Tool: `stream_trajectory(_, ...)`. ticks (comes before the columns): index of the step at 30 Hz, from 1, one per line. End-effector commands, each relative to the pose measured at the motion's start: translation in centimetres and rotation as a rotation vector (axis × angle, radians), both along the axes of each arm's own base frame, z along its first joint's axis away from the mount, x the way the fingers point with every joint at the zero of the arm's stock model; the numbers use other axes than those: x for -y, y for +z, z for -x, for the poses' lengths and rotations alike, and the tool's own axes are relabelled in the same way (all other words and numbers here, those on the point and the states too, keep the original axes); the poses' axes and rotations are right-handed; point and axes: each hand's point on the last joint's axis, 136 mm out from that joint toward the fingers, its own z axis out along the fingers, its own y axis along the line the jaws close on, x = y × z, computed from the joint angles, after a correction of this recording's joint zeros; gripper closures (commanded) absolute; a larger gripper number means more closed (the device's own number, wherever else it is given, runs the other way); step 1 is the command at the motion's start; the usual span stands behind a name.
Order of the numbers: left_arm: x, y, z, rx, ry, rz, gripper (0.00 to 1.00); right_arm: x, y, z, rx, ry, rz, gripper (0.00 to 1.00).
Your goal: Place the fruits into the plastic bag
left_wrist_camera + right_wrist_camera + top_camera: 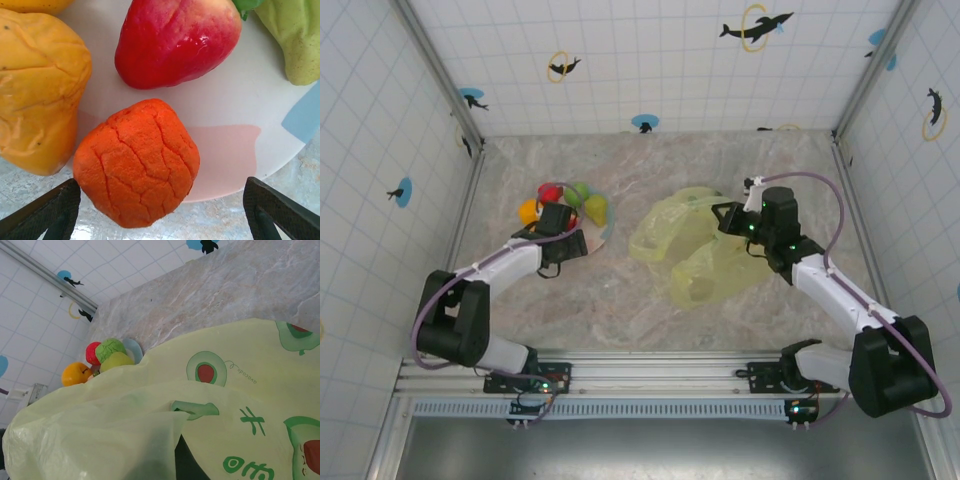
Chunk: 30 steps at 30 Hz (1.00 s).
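Top external view: we are looking down on a marbled table inside tiled walls with dolphin stickers, none of them carrying words. The left gripper is hanging over the near edge of a plate where the fruits are sitting together, well apart from the plastic bag, which is lying crumpled in the middle-right of the table. The right gripper is sitting at the bag's right edge.

From the left wrist we are seeing the left gripper with its jaws standing wide, one dark fingertip on each side of an orange fruit and neither clamping it. That fruit is resting on the rim of the plate, partly overhanging the table. A red fruit is lying just behind it, a yellow-orange fruit to the left and a green fruit at the upper right.

From the right wrist the plastic bag is billowing right at the lens. We are reading the word "avocado", upside down, beside a printed avocado; the larger green characters below are not legible to us. The right jaws are closed, pinching the bag's film.
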Motion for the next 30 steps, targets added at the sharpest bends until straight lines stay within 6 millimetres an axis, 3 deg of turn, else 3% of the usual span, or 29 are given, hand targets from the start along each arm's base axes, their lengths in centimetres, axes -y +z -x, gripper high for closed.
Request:
stream_trajectory(1, -0.1, 0.2, -1.2, 0.02, 0.0, -0.021, 0.14, 0.1, 0.1, -0.1, 0.026, 0.005, -0.009, 1.0)
stream_trajectory(8, 0.0, -0.8, -2.4, 0.02, 0.016, -0.031, 0.19, 0.0, 0.0, -0.1, 0.022, 0.006, -0.015, 1.0)
stream_trajectory(20, 0.3, -0.7, -3.1, 0.046, 0.024, -0.014, 0.42, 0.2, -0.3, 0.2, 0.008, 0.009, -0.009, 1.0)
stream_trajectory(25, 1.3, 1.0, -1.5, 0.093, -0.012, 0.063, 0.49, 0.2, -0.2, 0.0, 0.004, 0.003, -0.012, 1.0)
stream_trajectory(30, 4.5, 3.7, 1.8, 0.159, -0.118, 0.183, 0.5, 0.1, -0.1, -0.3, -0.008, -0.009, -0.035, 1.0)
